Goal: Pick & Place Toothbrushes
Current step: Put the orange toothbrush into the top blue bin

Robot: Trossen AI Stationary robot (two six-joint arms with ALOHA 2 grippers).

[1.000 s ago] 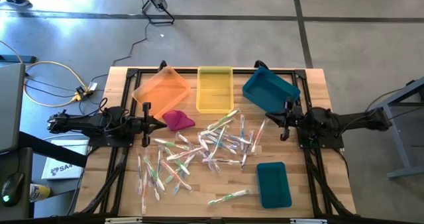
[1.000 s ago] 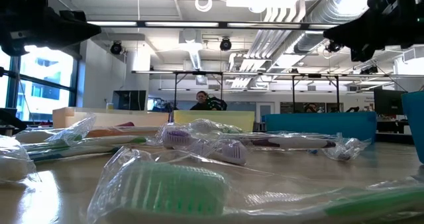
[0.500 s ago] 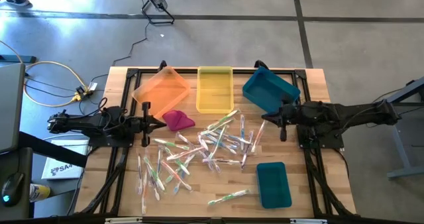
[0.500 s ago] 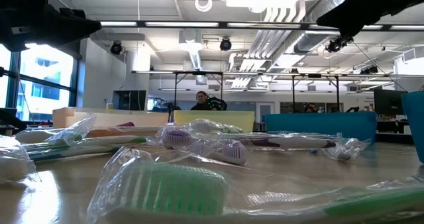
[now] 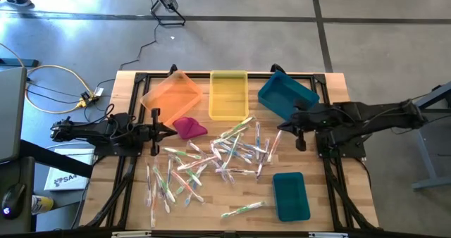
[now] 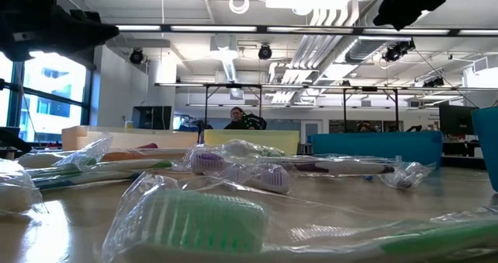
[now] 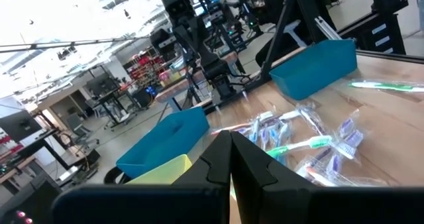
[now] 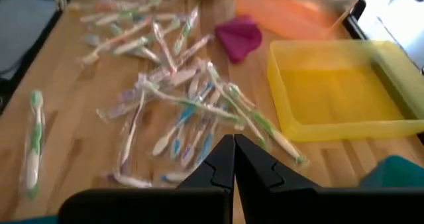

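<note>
High view: the toothbrushes [image 5: 222, 157] lie scattered over the middle and lower left of the wooden table [image 5: 331, 203], below the orange bin [image 5: 171, 94], yellow bin [image 5: 228, 94] and tilted teal bin [image 5: 285, 94]. My right gripper [image 5: 299, 131], fingers pressed together and empty, hangs at their right edge; my left gripper [image 5: 156, 131], likewise closed, waits beside the magenta cloth [image 5: 189, 127].

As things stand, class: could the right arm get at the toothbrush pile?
Probably yes. The right claw, shut and empty, hangs beside the pile of toothbrushes, with nothing between them. The teal bin sits behind it, out of the way.
</note>
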